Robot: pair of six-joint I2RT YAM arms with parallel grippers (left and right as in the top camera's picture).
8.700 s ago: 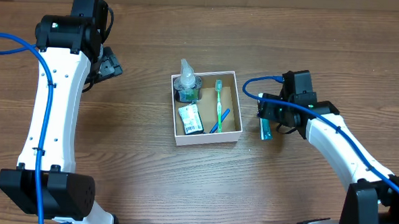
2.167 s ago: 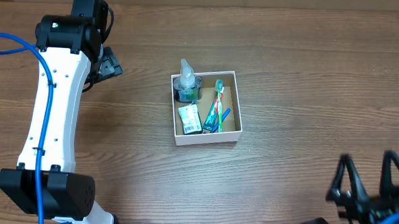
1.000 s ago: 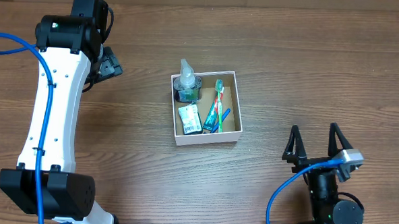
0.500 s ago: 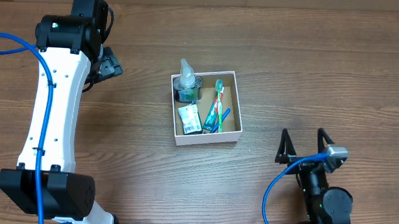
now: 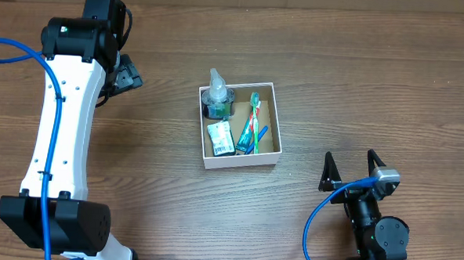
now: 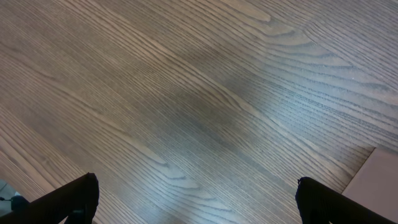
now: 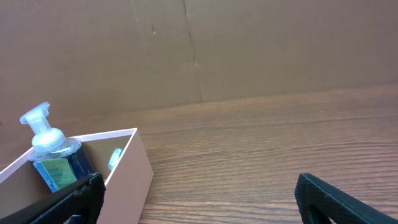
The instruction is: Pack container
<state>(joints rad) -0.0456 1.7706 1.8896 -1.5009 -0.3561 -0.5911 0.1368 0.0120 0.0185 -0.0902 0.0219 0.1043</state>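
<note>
The container (image 5: 238, 164), a square shallow box with white walls and brown inside, sits mid-table. In it are a clear pump bottle (image 5: 217, 95), a small white packet (image 5: 221, 137), a green toothbrush (image 5: 254, 107) and a blue-green packaged item (image 5: 248, 134). My right gripper (image 5: 354, 170) is open and empty, raised at the front right, well clear of the box. The right wrist view shows the box wall (image 7: 127, 171) and the pump bottle (image 7: 48, 149) at left. My left gripper (image 5: 127, 72) is at the far left, open and empty over bare wood.
The wooden table (image 5: 360, 81) spreads around the box. A brown cardboard backdrop (image 7: 249, 50) stands behind the table. A pale corner (image 6: 376, 180) shows at the lower right of the left wrist view.
The right arm released a blue-green item into the box, then pulled back to the front right. In the last second its open gripper shifted slightly left. The left arm has not moved.
</note>
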